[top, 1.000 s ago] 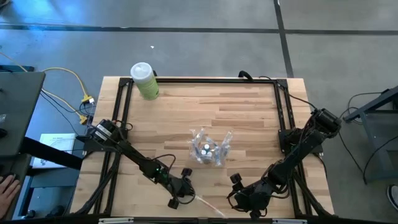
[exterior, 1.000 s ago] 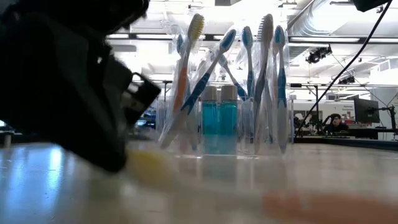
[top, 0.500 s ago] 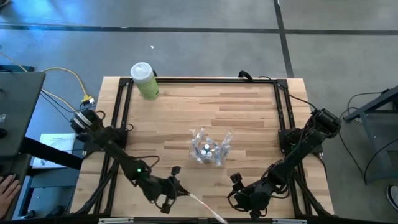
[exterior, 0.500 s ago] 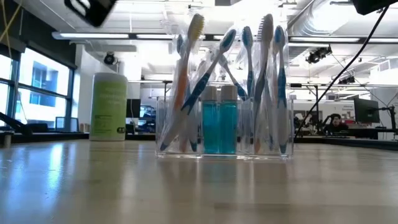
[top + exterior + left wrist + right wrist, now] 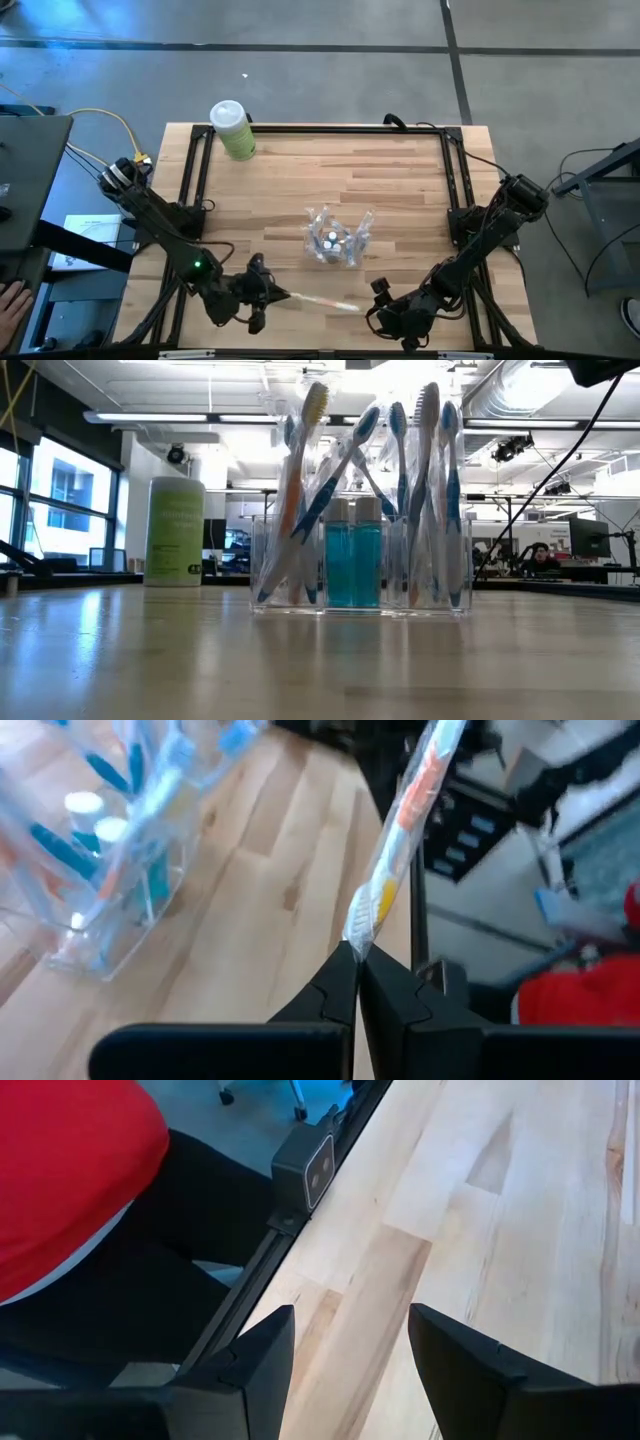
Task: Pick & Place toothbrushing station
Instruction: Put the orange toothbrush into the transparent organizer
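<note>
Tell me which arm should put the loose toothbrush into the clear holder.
Left. The left gripper is shut on the toothbrush, lifted near the table's front edge. The right gripper is open, empty, in front of the holder and to its right.

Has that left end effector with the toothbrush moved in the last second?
Yes. In the high view the left end effector, shut on the wrapped toothbrush, has shifted left, away from the clear holder.

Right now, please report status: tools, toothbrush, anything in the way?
Left tool shut on wrapped toothbrush, near front edge. Right tool open, empty, front right. Holder mid-table, path clear.
</note>
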Tool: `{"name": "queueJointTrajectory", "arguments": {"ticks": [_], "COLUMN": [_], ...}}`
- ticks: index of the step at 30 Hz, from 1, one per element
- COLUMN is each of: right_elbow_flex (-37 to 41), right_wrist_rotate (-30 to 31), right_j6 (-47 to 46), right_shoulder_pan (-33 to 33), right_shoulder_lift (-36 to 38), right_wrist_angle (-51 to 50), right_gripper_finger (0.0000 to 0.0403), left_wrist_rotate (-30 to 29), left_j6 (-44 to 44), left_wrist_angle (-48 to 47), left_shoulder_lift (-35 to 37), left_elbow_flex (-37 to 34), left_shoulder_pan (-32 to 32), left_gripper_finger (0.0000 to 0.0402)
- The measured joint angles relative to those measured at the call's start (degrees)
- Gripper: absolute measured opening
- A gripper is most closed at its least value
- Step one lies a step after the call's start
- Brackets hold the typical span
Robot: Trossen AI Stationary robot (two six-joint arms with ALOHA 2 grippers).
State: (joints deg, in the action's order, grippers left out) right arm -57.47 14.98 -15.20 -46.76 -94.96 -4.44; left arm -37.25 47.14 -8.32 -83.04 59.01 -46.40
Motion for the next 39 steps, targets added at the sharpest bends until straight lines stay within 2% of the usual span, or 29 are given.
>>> {"name": "queueJointTrajectory", "arguments": {"ticks": [5,13,17,24,32,36,39], "right_elbow_flex": [0.0,0.0,0.0,0.0,0.0,0.0,0.0], "right_wrist_rotate": [-0.07,-0.28,-0.55,-0.48,-0.56,-0.68,-1.56], "right_j6": [-0.03,-0.04,-0.04,0.15,0.0,-0.02,-0.04], "right_shoulder_pan": [0.0,0.0,0.0,0.04,0.31,0.28,0.28], "right_shoulder_lift": [0.0,0.0,0.0,0.0,0.0,0.0,0.0], "right_wrist_angle": [-0.09,-0.23,-0.23,-0.16,-0.94,-1.41,-1.44], "right_gripper_finger": [0.019,0.019,0.019,0.019,0.019,0.019,0.019], "left_wrist_rotate": [-2.14,-2.1,-1.09,5.57,22.95,23.51,21.48], "left_j6": [2.81,10.84,15.25,12.66,12.7,13.69,16.83], "left_wrist_angle": [-8.0,-32.12,-40.17,-45.62,-53.68,-58.04,-63.16], "left_shoulder_lift": [-0.27,-0.33,-0.32,-0.34,-0.38,-0.38,-0.36], "left_elbow_flex": [6.76,19.84,23.54,26.39,27.6,29.96,33.14], "left_shoulder_pan": [-0.26,-0.16,0.49,7.37,17.07,16.34,14.49], "left_gripper_finger": [0.0002,0.0002,0.0002,0.0002,0.0002,0.0002,0.0002]}}
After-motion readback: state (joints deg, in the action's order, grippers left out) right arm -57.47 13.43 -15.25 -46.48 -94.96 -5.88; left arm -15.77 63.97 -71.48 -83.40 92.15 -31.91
